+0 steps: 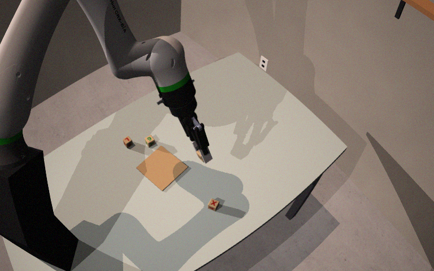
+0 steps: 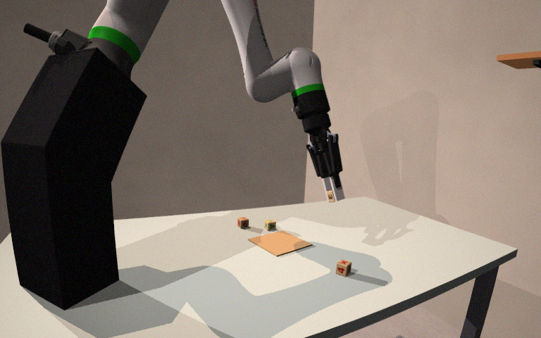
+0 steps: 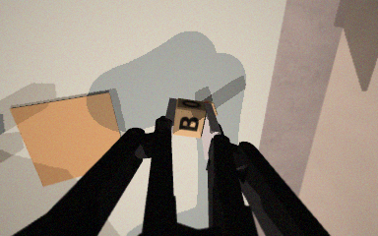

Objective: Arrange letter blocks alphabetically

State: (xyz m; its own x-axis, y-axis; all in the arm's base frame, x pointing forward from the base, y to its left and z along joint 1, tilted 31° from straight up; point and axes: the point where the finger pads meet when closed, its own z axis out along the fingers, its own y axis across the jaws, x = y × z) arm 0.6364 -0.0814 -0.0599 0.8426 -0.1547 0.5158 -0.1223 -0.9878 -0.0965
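Note:
My gripper [image 1: 203,156] [image 2: 332,195] [image 3: 188,112] is shut on the wooden B block [image 3: 190,120] [image 2: 330,195] [image 1: 199,155] and holds it in the air, to the right of the orange mat [image 1: 161,167] [image 2: 279,242] [image 3: 64,135]. The B shows in the wrist view. The L block [image 1: 127,141] [image 2: 242,222] and a block with a green 9 [image 1: 149,140] [image 2: 270,224] sit on the table just behind the mat's far corner. The X block [image 1: 213,204] [image 2: 343,267] lies on the table in front and to the right of the mat. No block lies on the mat.
The robot's black base [image 2: 63,175] stands at the table's left end. The table edge [image 1: 275,220] runs well in front of the X block. A wall socket [image 1: 263,62] is behind the table.

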